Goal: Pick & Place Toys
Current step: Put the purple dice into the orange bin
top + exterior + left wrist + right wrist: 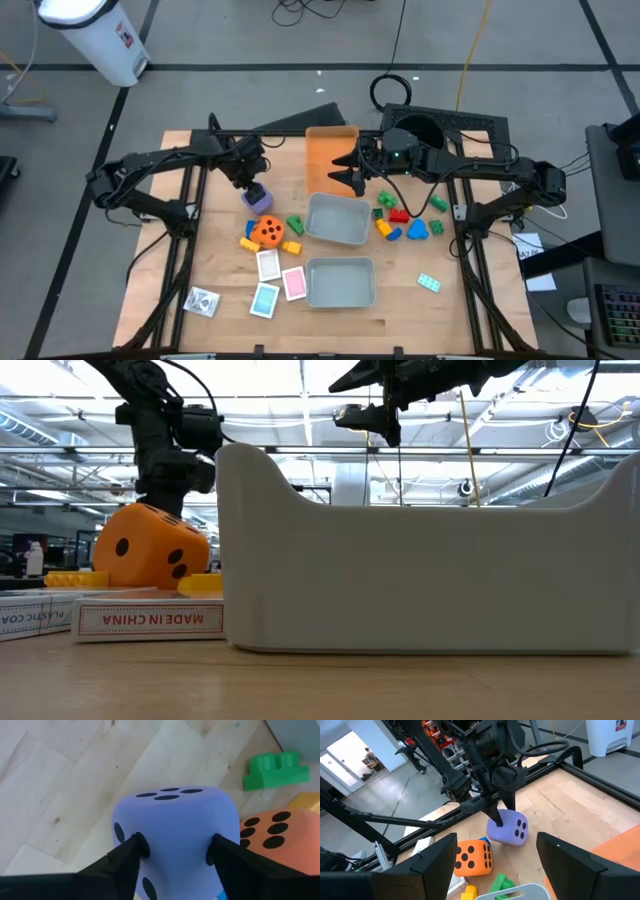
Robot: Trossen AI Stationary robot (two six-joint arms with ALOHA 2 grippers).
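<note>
The purple dotted die [257, 198] is at the table's left of centre, with my left gripper [253, 186] shut on it from above. The orange die [266, 232] rests on the table just nearer, beside a green brick [296, 224] and a yellow brick [291, 247]. In the low view the orange die [150, 547] hides the purple one. My right gripper [342, 178] hangs open over the flat orange tray [325, 148], holding nothing. More bricks [400, 215] lie loose at the right, and cards [270, 265] lie near the front. My left gripper pinches the purple die by two opposite side faces [150, 851], one fingertip [136, 851] on each, and the soft walls dent in slightly there. The fingers come from above, pointing steeply down. The die sits tilted in the hold [507, 827]; I cannot tell whether its underside is off the table.
Two grey trays [337, 198] [340, 261] stand at the centre and centre front; the nearer one's wall [420, 580] fills the low view. A teal brick [429, 283] lies at front right and a small packet [202, 300] at front left. Bare wood lies left of the dice.
</note>
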